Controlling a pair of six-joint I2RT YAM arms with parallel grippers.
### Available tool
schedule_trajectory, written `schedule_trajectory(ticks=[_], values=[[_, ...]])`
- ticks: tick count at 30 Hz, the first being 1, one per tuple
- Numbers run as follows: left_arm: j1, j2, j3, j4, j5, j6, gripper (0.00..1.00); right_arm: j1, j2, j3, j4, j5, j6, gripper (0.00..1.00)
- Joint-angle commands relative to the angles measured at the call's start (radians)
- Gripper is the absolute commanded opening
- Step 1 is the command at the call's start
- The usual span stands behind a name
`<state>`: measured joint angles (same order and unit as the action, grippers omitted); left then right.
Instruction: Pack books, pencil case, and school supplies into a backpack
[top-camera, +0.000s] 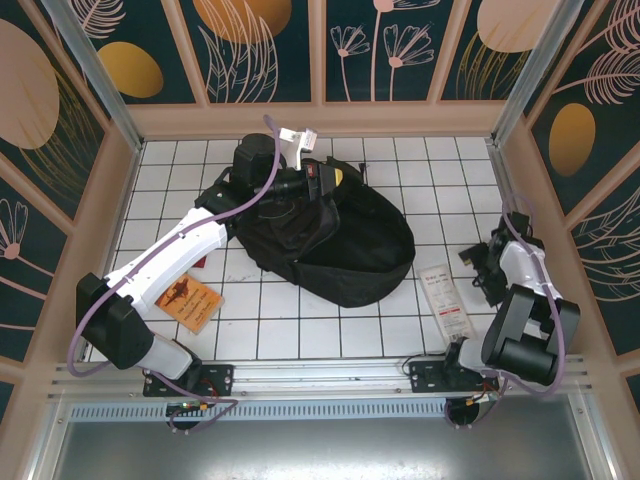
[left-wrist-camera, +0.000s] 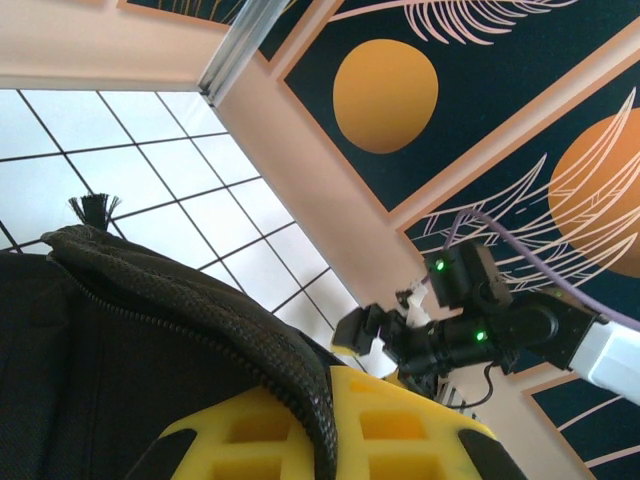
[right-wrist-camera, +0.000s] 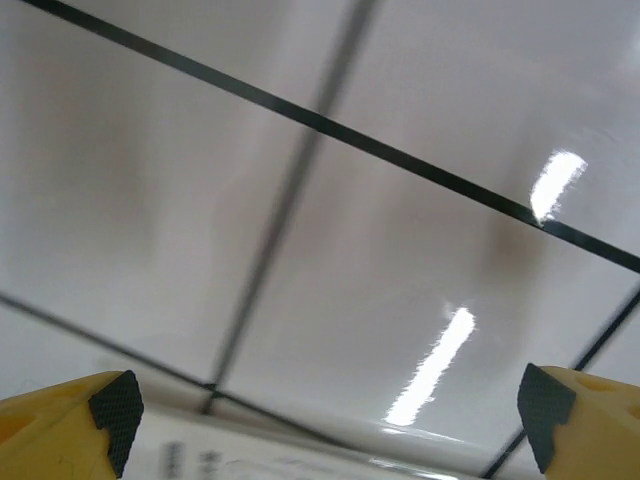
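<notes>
Low walls (top-camera: 320, 118) closed the tiled table (top-camera: 420, 160) at 9, 12 and 3 o'clock, and a metal rail (top-camera: 330, 372) ran along the near edge at 6. Bare tiles lay open toward the far corners at 10 and 2 o'clock, and in a strip in front of the backpack at 6.

The black backpack (top-camera: 350, 250) lay near the middle of the table with its mouth open, turned up and toward 3 o'clock. The left pincer (top-camera: 325, 178) reached its far rim from 8 o'clock. From the left wrist, the left pincer (left-wrist-camera: 318, 440) was pressed together on the backpack's zippered rim (left-wrist-camera: 200, 320), the fabric running between its yellow fingers (left-wrist-camera: 400, 430).

At 3 o'clock the right pincer (top-camera: 478, 268) pointed down close to the tiles. From its own wrist, the right pincer (right-wrist-camera: 330, 420) was spread wide and held nothing.

What lay inside the backpack could not be told. An orange booklet (top-camera: 190, 300) lay flat at 8 o'clock from it, beside the left arm. A printed paper slip (top-camera: 447, 300) lay at 4 o'clock, near the right pincer.
</notes>
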<state>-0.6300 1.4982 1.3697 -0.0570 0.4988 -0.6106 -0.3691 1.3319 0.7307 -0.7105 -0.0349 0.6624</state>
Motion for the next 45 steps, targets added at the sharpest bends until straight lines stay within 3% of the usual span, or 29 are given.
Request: schedule_trajectory(ticks=[1, 6, 14, 20, 24, 27, 30, 35, 41, 45], values=[[0.007, -0.019, 0.016, 0.095, 0.032, -0.006, 0.00, -0.010, 0.013, -0.081, 0.044, -0.098, 0.003, 0.99], [0.006, -0.010, 0.019, 0.093, 0.037, -0.006, 0.00, 0.027, 0.019, -0.160, 0.174, -0.327, -0.001, 0.99], [0.007, 0.012, 0.016, 0.103, 0.042, -0.020, 0.00, 0.231, -0.157, -0.212, 0.237, -0.452, 0.167, 0.99], [-0.009, 0.067, 0.002, 0.096, 0.011, -0.044, 0.00, 0.250, -0.194, -0.249, 0.269, -0.494, 0.181, 0.99], [-0.057, 0.123, 0.028, -0.015, -0.101, 0.025, 0.00, 0.226, -0.191, -0.233, 0.232, -0.454, 0.122, 0.99], [-0.102, 0.149, 0.039, -0.087, -0.187, 0.069, 0.00, 0.217, -0.183, -0.160, 0.105, -0.296, 0.064, 0.99], [-0.113, 0.162, 0.019, -0.111, -0.210, 0.064, 0.00, 0.201, -0.189, -0.097, -0.016, -0.120, 0.069, 0.99], [-0.114, 0.148, -0.059, -0.086, -0.246, 0.057, 0.00, 0.192, -0.215, -0.083, -0.101, -0.022, 0.094, 0.99], [-0.113, 0.147, -0.074, -0.069, -0.247, 0.051, 0.00, 0.189, -0.153, -0.116, -0.133, -0.042, 0.077, 0.99], [-0.113, 0.142, -0.063, -0.061, -0.255, 0.054, 0.00, 0.197, -0.106, -0.149, -0.101, -0.161, 0.065, 0.99]])
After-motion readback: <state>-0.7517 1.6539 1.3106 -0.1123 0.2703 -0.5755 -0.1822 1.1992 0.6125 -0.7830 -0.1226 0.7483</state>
